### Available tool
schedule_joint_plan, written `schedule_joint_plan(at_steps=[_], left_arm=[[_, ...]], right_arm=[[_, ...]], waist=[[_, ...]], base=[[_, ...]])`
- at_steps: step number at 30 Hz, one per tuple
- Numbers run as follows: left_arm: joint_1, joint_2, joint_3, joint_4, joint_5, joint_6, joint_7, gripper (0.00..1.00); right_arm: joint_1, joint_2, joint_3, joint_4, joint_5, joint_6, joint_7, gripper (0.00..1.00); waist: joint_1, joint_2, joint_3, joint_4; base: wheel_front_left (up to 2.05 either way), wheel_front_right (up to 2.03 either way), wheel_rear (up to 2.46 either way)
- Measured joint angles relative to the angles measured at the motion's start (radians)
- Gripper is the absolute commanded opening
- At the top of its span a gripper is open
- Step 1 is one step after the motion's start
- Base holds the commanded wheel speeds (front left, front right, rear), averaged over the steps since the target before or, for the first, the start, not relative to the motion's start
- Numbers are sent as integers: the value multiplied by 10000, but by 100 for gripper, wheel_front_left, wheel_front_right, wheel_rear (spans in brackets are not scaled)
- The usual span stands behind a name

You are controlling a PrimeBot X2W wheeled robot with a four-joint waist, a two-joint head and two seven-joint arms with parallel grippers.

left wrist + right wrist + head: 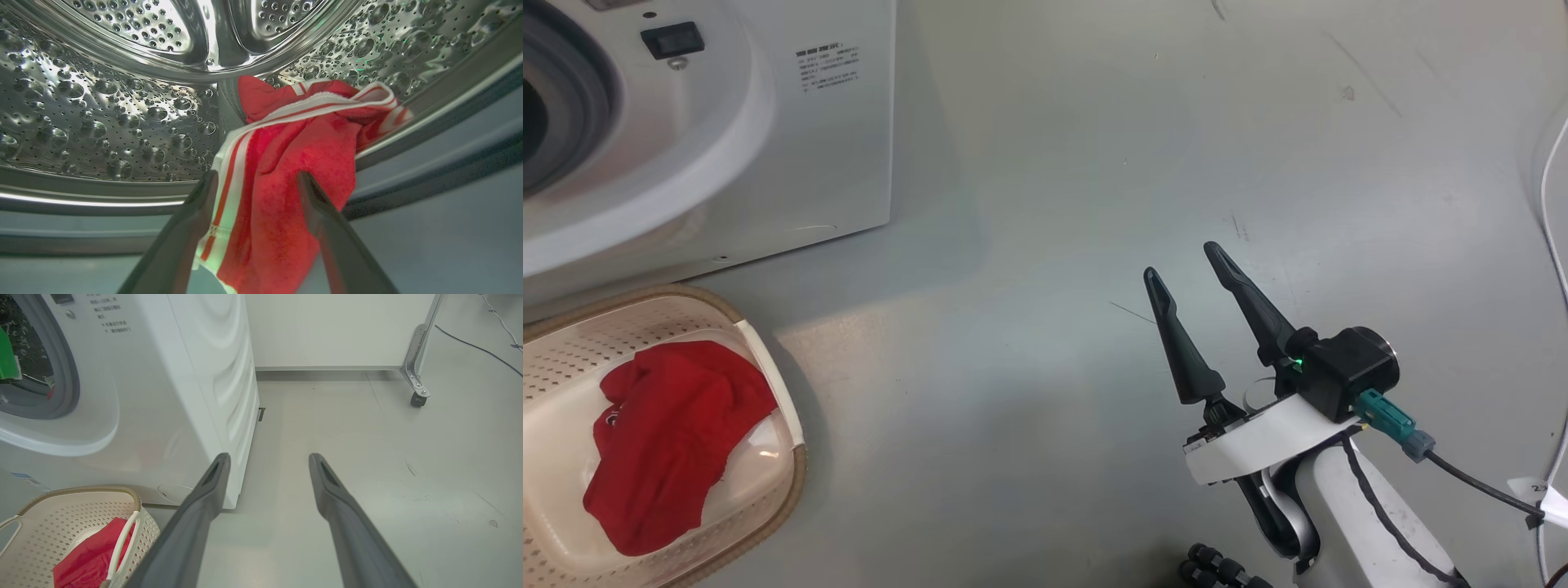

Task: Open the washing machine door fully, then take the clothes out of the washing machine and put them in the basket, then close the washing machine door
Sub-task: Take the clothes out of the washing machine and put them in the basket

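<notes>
Fingers of my left gripper spread wide, nothing clamped; the arm reaches into the steel drum, tips aimed at its dimpled, perforated wall. Between the fingers lies a red garment, fleecy, with a white-striped edge; whether either finger touches it I cannot tell, and its near end runs off the bottom of the view. Right gripper also wide open and empty, pale forearm rising from below, fingers over bare grey floor. Left of those fingers stands the white washing machine; nearer and further left, the cream perforated basket, brown rim, partly cut off, holds a second crumpled red garment.
</notes>
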Motion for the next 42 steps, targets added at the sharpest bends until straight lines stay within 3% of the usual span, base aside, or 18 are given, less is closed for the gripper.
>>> schedule_joint_plan(at_steps=[25, 26, 27, 28, 29, 42], left_arm=[[-1357, 127, -54, 1820, -12, 192, 786, 100], [-1396, 127, -56, 1875, -13, 190, 788, 93], [-1435, 125, -61, 1933, -13, 190, 790, 43], [-1467, 121, -71, 1985, -15, 190, 792, 10], [-1491, 111, -86, 2029, -15, 190, 792, 0], [-1598, 92, -263, 2497, -8, 121, 439, 0]], right_arm=[[-299, 2, 307, -17, 301, -372, 0, 100], [-301, 2, 311, -15, 301, -382, 0, 100], [-302, 2, 314, -13, 301, -382, 0, 100], [-303, 2, 316, -13, 301, -384, 0, 100], [-303, 2, 318, -10, 301, -385, 0, 100], [-408, 2, 322, 23, 299, -537, 0, 100]], waist=[[0, 0, 260, -268], [0, 0, 258, -266], [0, 0, 255, -263], [0, 0, 252, -259], [0, 0, 248, -255], [0, 0, 176, -160]], base=[[0, 0, 0], [0, 0, 0], [0, 0, 0], [0, 0, 0], [0, 0, 0], [0, 0, 0]])
